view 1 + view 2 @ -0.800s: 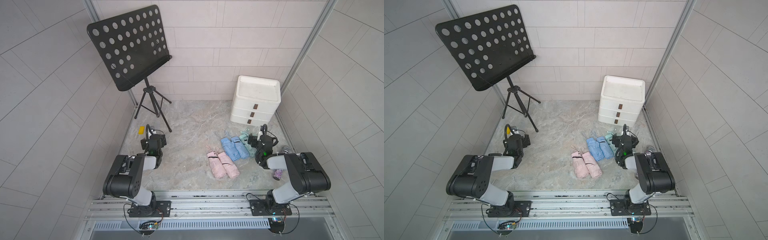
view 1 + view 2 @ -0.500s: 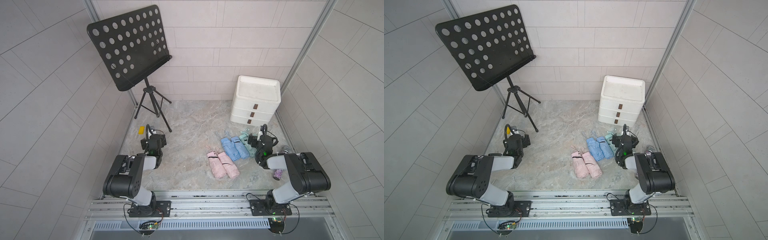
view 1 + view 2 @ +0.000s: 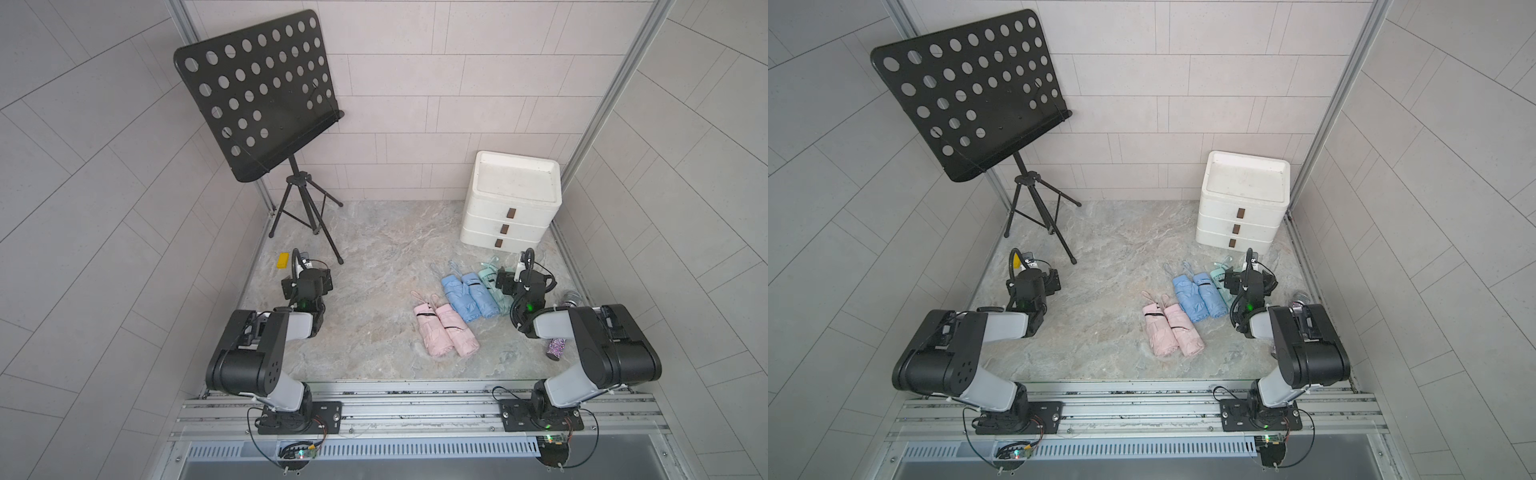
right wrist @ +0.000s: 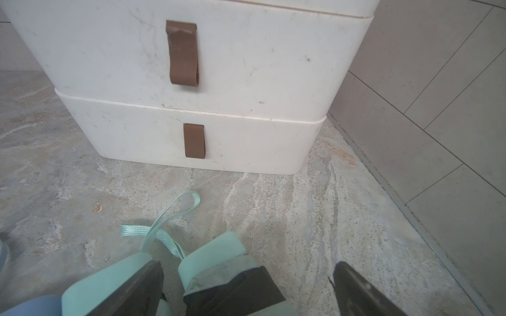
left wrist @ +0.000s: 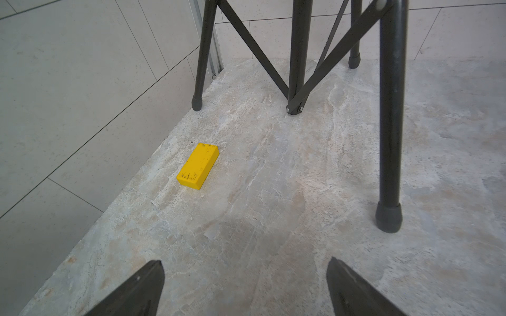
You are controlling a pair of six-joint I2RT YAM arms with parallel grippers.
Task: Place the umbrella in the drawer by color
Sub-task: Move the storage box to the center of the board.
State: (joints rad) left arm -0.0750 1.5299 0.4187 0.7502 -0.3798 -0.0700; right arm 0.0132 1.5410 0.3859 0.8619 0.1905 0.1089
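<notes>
A white three-drawer unit (image 3: 511, 208) (image 3: 1241, 208) with brown pull tabs stands at the back right, all drawers shut; its two lower fronts (image 4: 191, 95) fill the right wrist view. In both top views, two pink umbrellas (image 3: 444, 332), two blue umbrellas (image 3: 467, 295) and a mint-green umbrella (image 3: 488, 277) lie folded on the floor. My right gripper (image 3: 505, 280) (image 4: 247, 264) is open low over the mint umbrella (image 4: 219, 254), whose strapped end lies between the jaws, untouched by the far finger. My left gripper (image 3: 309, 279) (image 5: 245, 262) is open and empty over bare floor.
A black music stand (image 3: 266, 95) rises at the back left; its tripod legs (image 5: 388, 136) stand just ahead of my left gripper. A yellow block (image 5: 198, 167) lies by the left wall. A glittery purple object (image 3: 556, 347) sits by the right arm. Walls close in on three sides.
</notes>
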